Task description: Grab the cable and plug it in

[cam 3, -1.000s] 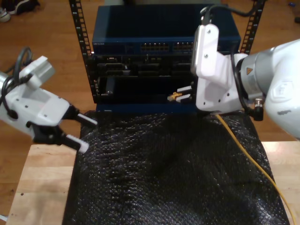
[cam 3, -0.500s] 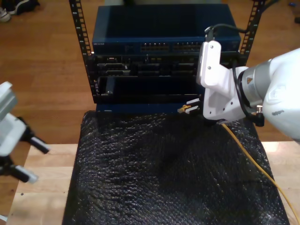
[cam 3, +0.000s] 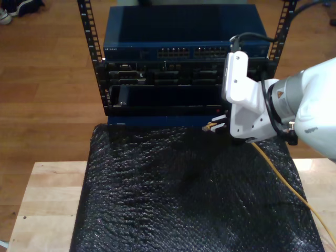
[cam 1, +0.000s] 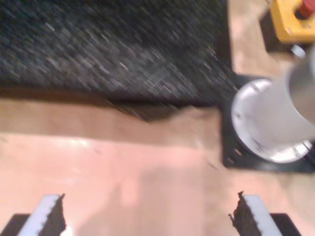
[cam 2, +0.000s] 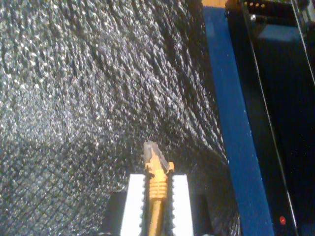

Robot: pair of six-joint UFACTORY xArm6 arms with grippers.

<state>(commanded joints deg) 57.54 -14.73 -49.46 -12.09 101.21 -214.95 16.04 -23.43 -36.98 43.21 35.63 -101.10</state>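
The cable (cam 3: 283, 181) is yellow-orange, with a ribbed boot of the same colour and a clear plug (cam 2: 153, 154) at its tip. My second gripper (cam 2: 156, 196) has white fingers (cam 2: 132, 201) with dark toothed inner faces; its arm shell is white with grey joints. The mat (cam 3: 189, 199) is black with a fine glinting bubbled texture. The rack (cam 3: 181, 68) is dark blue and black, with rows of small pale ports. The worktop (cam 3: 50, 194) is pale wood, the floor (cam 3: 47, 68) reddish-brown wood. A yellow box (cam 1: 293, 19) carries a red button.
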